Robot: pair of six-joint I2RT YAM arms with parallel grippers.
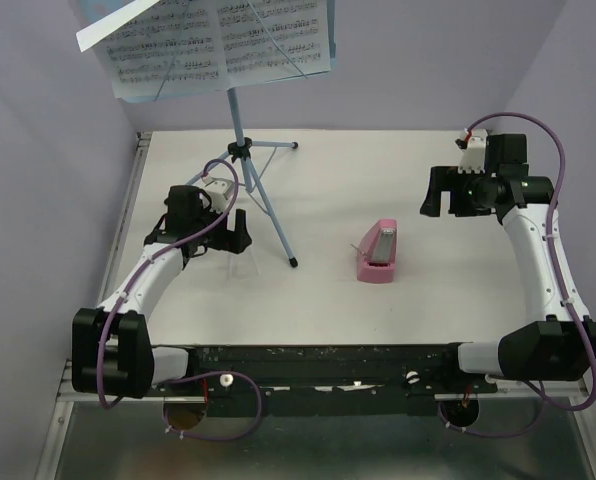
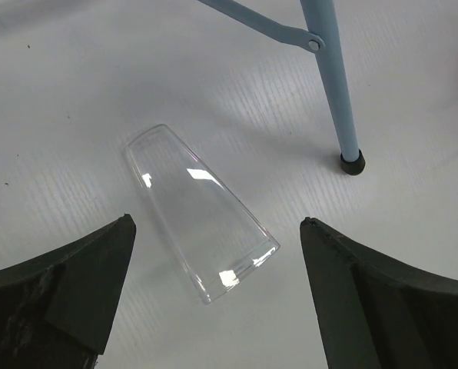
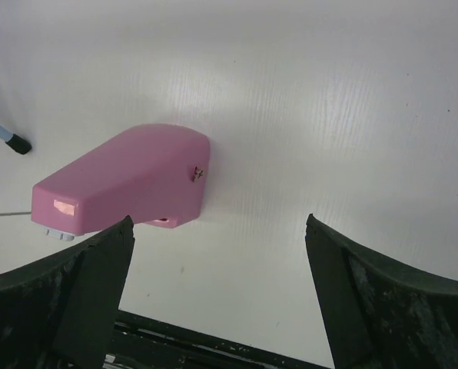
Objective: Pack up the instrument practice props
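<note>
Sheet-music pages rest on the desk of the light-blue music stand, which stands upright on its thin tripod legs at the far left of the tabletop. The pink metronome stands upright near the middle of the tabletop, well apart from the stand. The left claw is spread wide and holds nothing. It hangs over a clear wedge-shaped cover lying flat on the tabletop, near one rubber-tipped foot of the stand. The right claw is likewise wide open and empty, above bare tabletop. In the right wrist view the metronome sits just left of its gap, untouched.
</note>
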